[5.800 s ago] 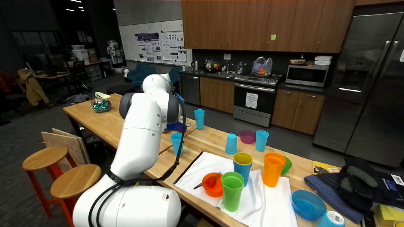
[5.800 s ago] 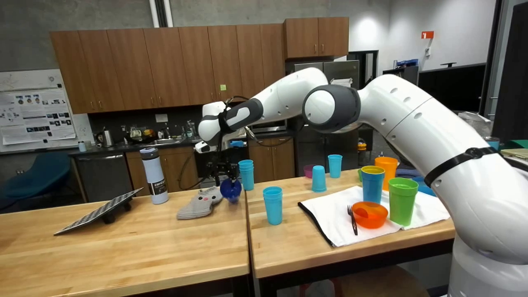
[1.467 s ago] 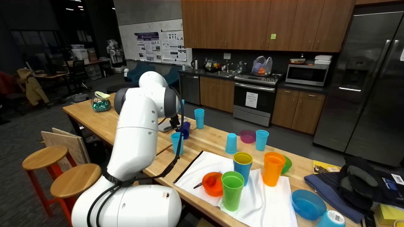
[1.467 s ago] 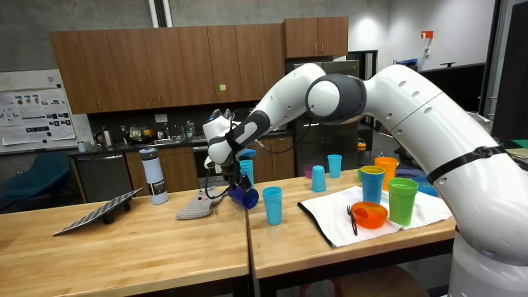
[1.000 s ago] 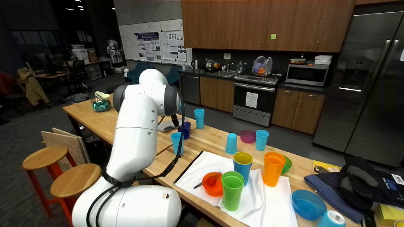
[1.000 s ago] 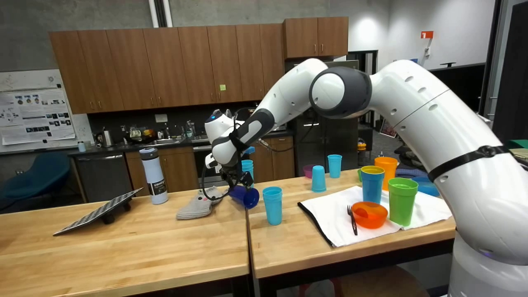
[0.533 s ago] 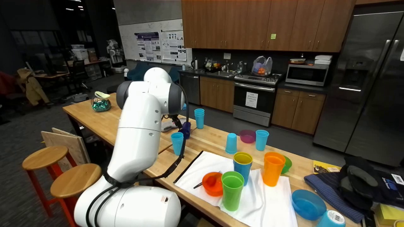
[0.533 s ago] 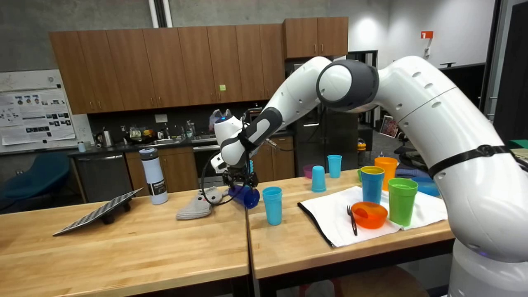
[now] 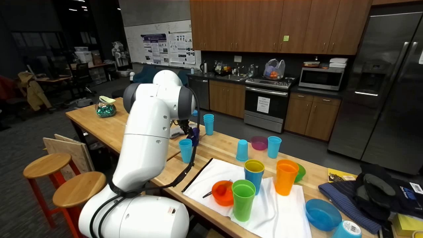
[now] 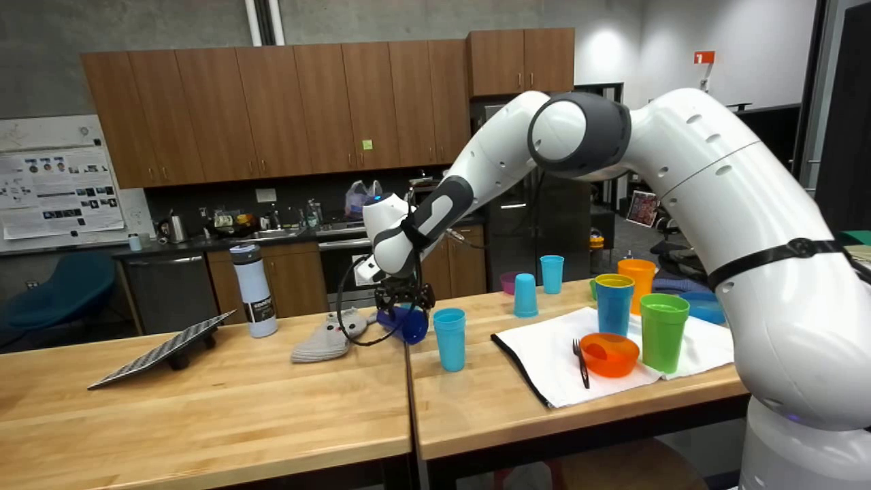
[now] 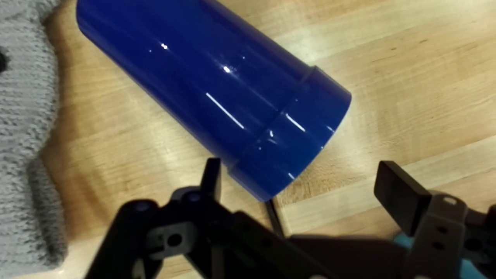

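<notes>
A dark blue cup [image 11: 209, 85] lies on its side on the wooden table, mouth end towards the lower right of the wrist view. My gripper [image 11: 304, 180] stands open over that mouth end, jaws wide apart and gripping nothing. One finger [image 11: 211, 176] appears close beside the cup's rim; I cannot tell whether it touches. The opposite finger [image 11: 403, 193] is well away from the cup, over bare wood. In an exterior view the gripper [image 10: 406, 299] hangs just above the blue cup [image 10: 413, 328], partly hiding it. In another exterior view the cable covers part of the cup [image 9: 195, 138].
A grey knitted item [image 10: 330, 338] lies beside the cup. Turquoise cups stand close by, one in front [image 10: 450, 340] and a stack [image 9: 208, 124] behind. A bottle [image 10: 255, 292] and a tilted panel [image 10: 163, 348] share the table. A white cloth [image 9: 271, 211] bears cups and an orange bowl.
Several seconds ago the blue cup hung at the gripper, mouth facing the camera; now it lies on its side. Over the last second the gripper shifted slightly right in an exterior view; the cup stayed.
</notes>
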### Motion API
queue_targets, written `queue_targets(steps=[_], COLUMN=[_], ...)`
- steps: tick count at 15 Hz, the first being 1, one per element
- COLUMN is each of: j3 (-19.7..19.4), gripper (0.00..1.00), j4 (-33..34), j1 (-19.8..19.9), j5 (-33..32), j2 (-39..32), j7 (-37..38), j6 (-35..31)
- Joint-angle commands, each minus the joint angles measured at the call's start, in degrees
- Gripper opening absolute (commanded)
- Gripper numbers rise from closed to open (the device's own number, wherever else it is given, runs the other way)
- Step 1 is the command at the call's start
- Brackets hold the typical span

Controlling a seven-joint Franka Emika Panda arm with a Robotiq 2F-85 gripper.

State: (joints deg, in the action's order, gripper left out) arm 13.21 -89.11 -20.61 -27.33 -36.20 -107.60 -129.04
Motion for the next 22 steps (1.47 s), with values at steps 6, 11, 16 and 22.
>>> queue_targets(steps=[6,11,16,22], j3=[-0.48,-0.44,-0.46,-0.22], gripper=[0.61,0.21,0.01,0.26], j4=[-3.96,-5.88,-6.14,-6.08], j1=[0.89,0.37,0.75,0.57], j5=[-0.85,-0.98,-0.84,-0.42], j2=[2.92,3.4,3.72,3.95], j7=[-1.04,0.2,-0.68,-0.57], j6=[-2.75,-4.99,-5.79,-5.49])
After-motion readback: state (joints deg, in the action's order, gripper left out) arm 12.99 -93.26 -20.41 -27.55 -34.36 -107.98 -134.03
